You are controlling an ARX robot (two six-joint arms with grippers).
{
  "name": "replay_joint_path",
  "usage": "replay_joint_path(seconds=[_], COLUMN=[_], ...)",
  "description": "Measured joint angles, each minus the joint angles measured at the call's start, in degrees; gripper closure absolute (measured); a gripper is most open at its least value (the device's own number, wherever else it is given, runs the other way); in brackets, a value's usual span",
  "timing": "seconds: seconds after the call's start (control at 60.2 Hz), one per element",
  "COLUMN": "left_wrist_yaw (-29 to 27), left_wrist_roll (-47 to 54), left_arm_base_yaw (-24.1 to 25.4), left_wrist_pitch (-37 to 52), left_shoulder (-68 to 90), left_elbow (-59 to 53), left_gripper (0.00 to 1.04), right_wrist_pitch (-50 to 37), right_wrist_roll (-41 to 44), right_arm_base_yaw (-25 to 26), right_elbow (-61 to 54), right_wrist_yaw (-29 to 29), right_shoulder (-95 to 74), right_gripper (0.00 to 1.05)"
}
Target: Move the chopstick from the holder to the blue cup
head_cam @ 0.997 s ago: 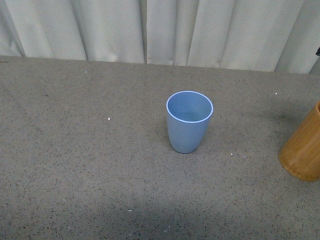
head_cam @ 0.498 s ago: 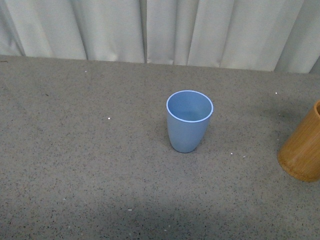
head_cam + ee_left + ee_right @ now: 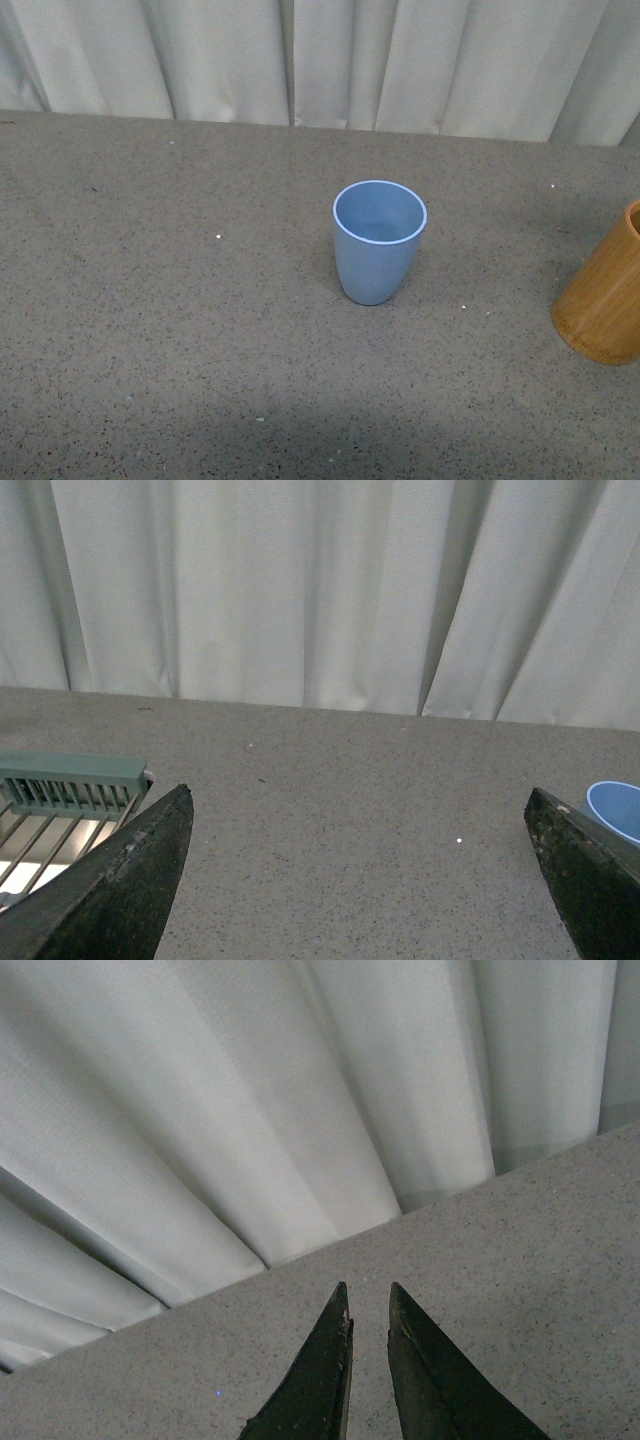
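A: Shifted slightly since the earlier frame is the holder (image 3: 603,295), now a touch further in from the front view's right edge. What is shown, left to right?

B: A grey-green rack (image 3: 70,780) is caught only by the left wrist view. The left gripper (image 3: 357,792) is held wide apart, empty. The blue cup (image 3: 372,270) stands upright in the middle of the table (image 3: 150,300); the holder is cut off at the far right, well apart from it.

A: And the chopstick?

B: It is seen in no view. The right gripper (image 3: 368,1286) is drawn almost together, nothing seen in the thin slit, and is pointed at the curtain (image 3: 250,1110).

A: How should the step be done well?

B: Probably its fingers (image 3: 320,1380) should be parted, brought over the holder's mouth, and the stick pinched near its top and lifted straight. Neither arm is shown in the front view, and the holder's inside by none.
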State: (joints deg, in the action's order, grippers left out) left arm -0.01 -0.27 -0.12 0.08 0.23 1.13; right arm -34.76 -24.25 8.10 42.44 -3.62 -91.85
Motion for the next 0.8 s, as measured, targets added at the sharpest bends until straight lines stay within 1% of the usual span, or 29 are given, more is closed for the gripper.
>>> replay_joint_path(seconds=[0.249,0.382,0.465,0.681,0.798], left_wrist_yaw=[0.0,0.0,0.0,0.0,0.0], left_wrist_roll=[0.0,0.0,0.0,0.0,0.0], left_arm_base_yaw=[0.0,0.0,0.0,0.0,0.0], left_wrist_pitch=[0.0,0.0,0.0,0.0,0.0], left_shoulder=[0.0,0.0,0.0,0.0,0.0], left_elbow=[0.0,0.0,0.0,0.0,0.0], left_gripper=[0.07,0.07,0.07,0.07,0.07], right_wrist_pitch=[3.2,4.6,4.9,5.3,5.1], right_wrist_roll=[-1.6,-3.7,-5.0,-8.1,-8.7], right_arm_base_yaw=[1.8,0.3,-2.6,-13.8,-18.7], right_elbow=[0.7,0.9,0.9,1.0,2.4], right_wrist_yaw=[-1.9,-1.9,-0.8,4.4,6.9], right_shoulder=[4.2,7.3,8.7,8.6,5.9], right_gripper=[0.94,0.94,0.94,0.94,0.94])
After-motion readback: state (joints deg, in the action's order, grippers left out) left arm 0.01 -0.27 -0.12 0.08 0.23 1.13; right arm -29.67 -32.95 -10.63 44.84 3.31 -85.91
